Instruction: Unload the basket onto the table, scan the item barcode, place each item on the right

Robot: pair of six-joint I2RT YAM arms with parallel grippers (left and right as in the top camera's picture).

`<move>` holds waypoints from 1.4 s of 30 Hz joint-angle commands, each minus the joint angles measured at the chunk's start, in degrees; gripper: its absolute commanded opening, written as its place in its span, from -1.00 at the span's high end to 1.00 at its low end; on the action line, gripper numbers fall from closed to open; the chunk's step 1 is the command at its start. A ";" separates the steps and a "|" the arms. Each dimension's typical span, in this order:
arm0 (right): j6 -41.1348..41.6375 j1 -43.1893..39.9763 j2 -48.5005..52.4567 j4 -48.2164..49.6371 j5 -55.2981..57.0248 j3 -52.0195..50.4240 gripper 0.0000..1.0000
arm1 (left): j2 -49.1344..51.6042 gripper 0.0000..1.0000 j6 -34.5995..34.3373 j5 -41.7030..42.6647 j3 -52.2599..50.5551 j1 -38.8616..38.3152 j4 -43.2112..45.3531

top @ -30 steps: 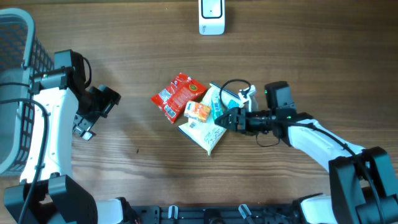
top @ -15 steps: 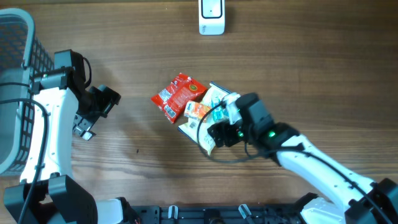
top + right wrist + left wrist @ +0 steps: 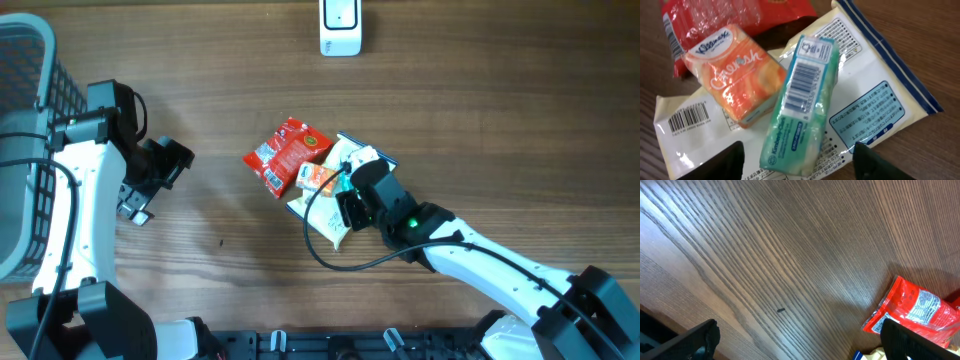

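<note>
Right wrist | teal tissue pack [image 3: 795, 120] | barcode [image 3: 801, 81] facing up (black on white)

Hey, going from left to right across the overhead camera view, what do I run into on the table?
basket → left gripper → red packet → orange tissue pack → right gripper. The white scanner, at the top edge, lines up with the packets, so I leave it out.

Bright and even all over, lit from above. Soft dark shadow on the brown wooden table [image 3: 790, 255] next to the shiny red plastic bag [image 3: 920, 312]. White shine on the clear wrap of the green tissue pack [image 3: 795, 110]. Blurry black fingers [image 3: 720, 165] at the near edge. Sharp wood grain.
</note>
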 commanded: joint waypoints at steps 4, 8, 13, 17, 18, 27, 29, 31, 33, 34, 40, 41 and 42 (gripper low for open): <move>0.22 0.02 0.42 1.09 2.21 0.83 -0.18 | 0.00 -1.00 -0.57 0.46 -0.04 0.15 0.02; 2.29 0.02 0.52 0.87 2.16 0.83 -0.11 | 0.00 -1.00 -0.57 0.44 -0.04 0.15 0.02; 4.74 0.02 0.50 0.72 1.77 0.83 -0.06 | 0.00 -1.00 -0.57 0.44 -0.04 0.15 0.02; 5.42 0.02 0.37 1.25 1.53 0.85 0.09 | 0.00 -1.00 -0.57 0.44 -0.04 0.15 0.04; 5.40 0.02 0.28 1.66 1.03 0.96 0.10 | 0.00 -1.00 -0.57 0.44 -0.04 0.15 0.02; 5.38 -1.16 -3.72 1.97 4.11 1.55 0.92 | 0.00 -1.00 -0.57 0.44 -0.04 0.15 0.02; 3.34 -1.33 -5.49 2.03 5.86 1.70 0.91 | 0.00 -1.00 -0.57 0.46 -0.04 0.15 0.02; 0.31 -1.31 -7.54 2.38 8.79 1.73 0.91 | 0.00 -1.00 -0.57 0.44 -0.04 0.15 0.02; -3.43 -1.31 -8.63 4.11 13.16 1.73 0.92 | 0.00 -1.00 -0.57 0.44 -0.04 0.15 0.02; -4.50 -1.31 -8.61 4.96 15.19 1.73 0.91 | 0.00 -1.00 -0.57 0.44 -0.04 0.15 0.02; -15.85 -1.27 -1.25 10.10 22.01 1.70 0.91 | 0.00 -1.00 -0.57 0.44 -0.04 0.15 0.02; -18.60 -1.18 0.72 11.21 21.94 1.70 0.91 | 0.00 -1.00 -0.57 0.44 -0.04 0.15 0.02; -21.33 -0.52 3.21 12.26 22.84 1.70 0.91 | 0.00 -1.00 -0.57 0.44 -0.04 0.15 0.02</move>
